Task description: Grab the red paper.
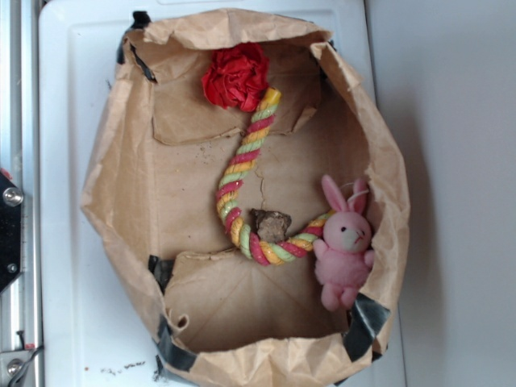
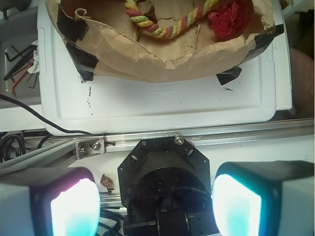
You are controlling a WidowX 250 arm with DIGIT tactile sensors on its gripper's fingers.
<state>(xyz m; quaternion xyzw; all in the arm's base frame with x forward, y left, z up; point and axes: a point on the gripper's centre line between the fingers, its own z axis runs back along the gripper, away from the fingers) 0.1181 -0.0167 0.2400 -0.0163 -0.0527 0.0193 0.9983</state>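
Red paper (image 1: 235, 76) sits untouched at the far end of the brown paper bag (image 1: 121, 185), touching the rope (image 1: 242, 173), while the gripper (image 2: 157, 204), fingers apart and empty, hangs well back over the robot's base, so the whole grab remains.

From my remote station, I am seeing the wrist view's top edge cutting off the paper bag (image 2: 162, 66), the twisted rope (image 2: 170, 22) and the red paper (image 2: 229, 19). The bottom edge is clipping both glowing fingertips (image 2: 74, 209), which are looking blurred.
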